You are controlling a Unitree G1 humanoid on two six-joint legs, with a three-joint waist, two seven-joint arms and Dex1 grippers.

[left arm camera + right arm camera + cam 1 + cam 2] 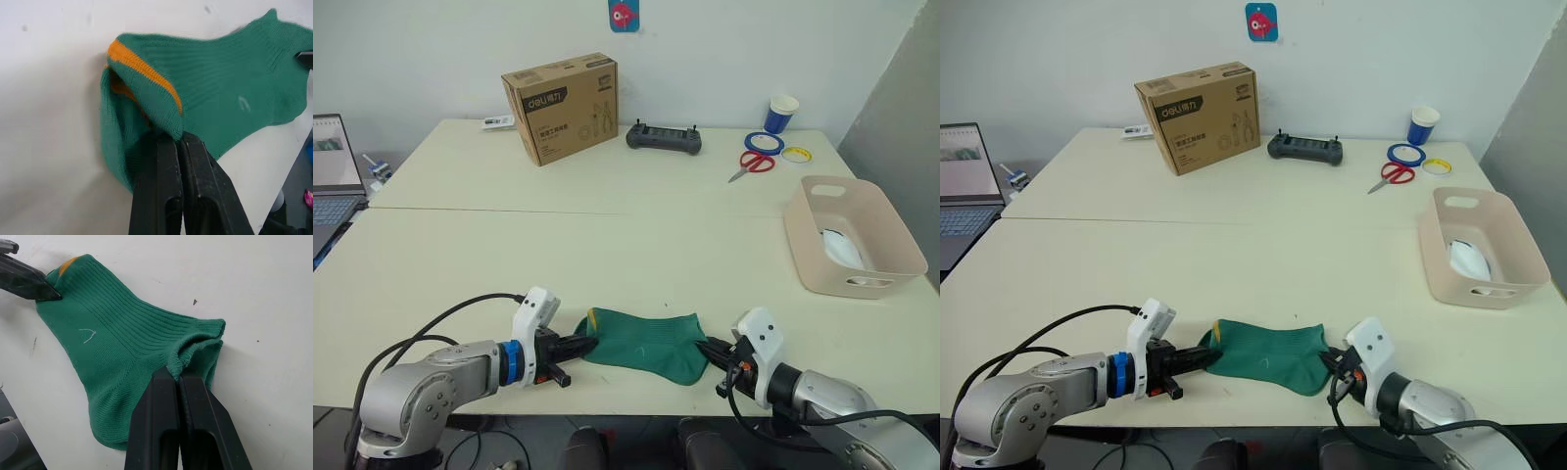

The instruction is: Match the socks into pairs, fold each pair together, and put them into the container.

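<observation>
At the far left edge of the frame a laptop (333,171) sits open. In the lower left, the left end effector (579,345) is pinched closed on the orange-banded end of the dark green socks (646,343), which lie flat near the front edge of the counter (607,245), low in the middle of the frame. From the left wrist view two layers of green knit show at that orange band, the black fingers (168,196) pressed together on the fabric. Up in the upper left-centre stands a brown cardboard box (561,106), with a black controller (664,138) just right of it. Just right of the socks, the right end effector (713,351) is also clamped tight on the ribbed green cuff. In the upper right lie red scissors (756,163), tape rings and a blue cup (781,114). At the right edge the container (832,230) rests on the counter with white socks (842,245) inside it, well apart from the green ones.
</observation>
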